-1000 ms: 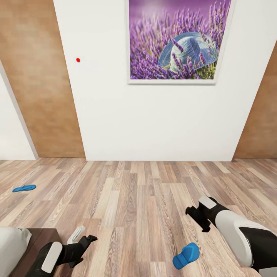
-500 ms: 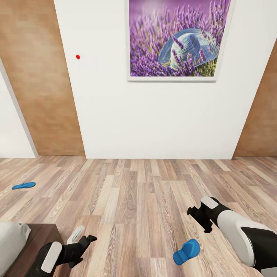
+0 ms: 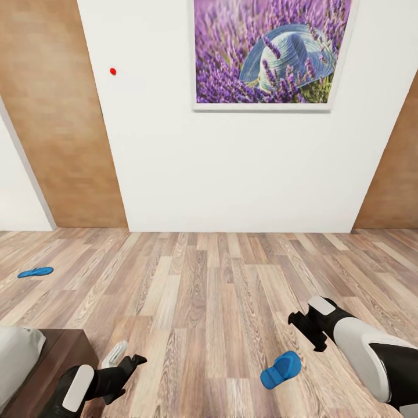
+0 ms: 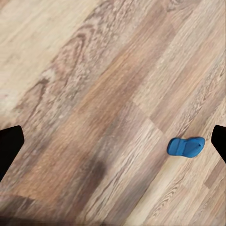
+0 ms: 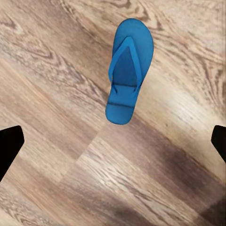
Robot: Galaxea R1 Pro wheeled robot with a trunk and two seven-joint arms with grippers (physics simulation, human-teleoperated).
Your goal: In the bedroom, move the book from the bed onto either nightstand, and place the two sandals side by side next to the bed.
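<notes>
1. Right wrist view: the right gripper (image 5: 113, 141) hangs above the floor (image 5: 56, 61) with its jaws spread wide and nothing between them; only the two dark fingertips (image 5: 9, 141) show, at opposite edges of the picture.
2. The near sandal (image 5: 126, 70) lies flat on the planks, strap side up, ahead of the open jaws and not touching them. The wide spread suits a grasp across the sole, judged from the task.
3. Head view: the right gripper (image 3: 306, 325) points down and inward from a white forearm that enters at the lower right. The near sandal (image 3: 281, 370) lies just beside and below it.
4. The left gripper (image 3: 125, 360) reaches forward low over the floor, its two dark fingers apart, holding nothing.
5. Left wrist view: the near sandal (image 4: 186, 146) lies well off to one side, near one dark fingertip (image 4: 219, 141).
6. The far sandal (image 3: 35, 271) lies well apart from its pair, at the left edge of the floor. Both must be brought together beside the bed.
7. The bed (image 3: 58, 354) shows its dark frame corner and grey mattress at the lower left, just beside the left arm.
8. A door (image 3: 58, 116), the white wall (image 3: 232, 174) and a lavender picture (image 3: 270, 52) stand beyond.
</notes>
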